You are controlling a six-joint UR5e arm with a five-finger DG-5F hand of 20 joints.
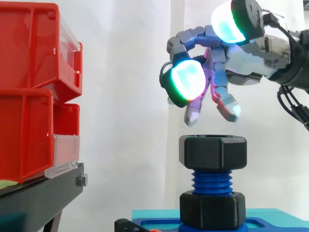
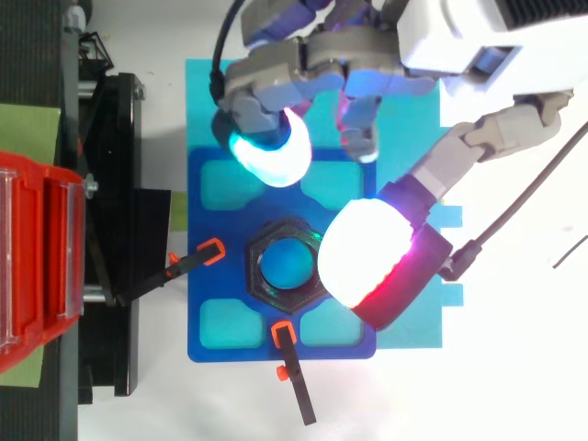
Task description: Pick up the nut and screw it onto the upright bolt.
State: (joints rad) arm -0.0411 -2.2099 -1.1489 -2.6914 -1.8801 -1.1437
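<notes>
Red bins stood far left on the black stand, well apart from the work. At centre, the nut sat on top of the upright blue bolt, above a black collar. Whether its threads had caught could not be told. The blue plate was pinned by orange-tipped clamps, probably to stop it turning under torque. To the right and above, the hand hovered with fingers spread loosely and holding nothing, its fingertips clear of the nut.
</notes>
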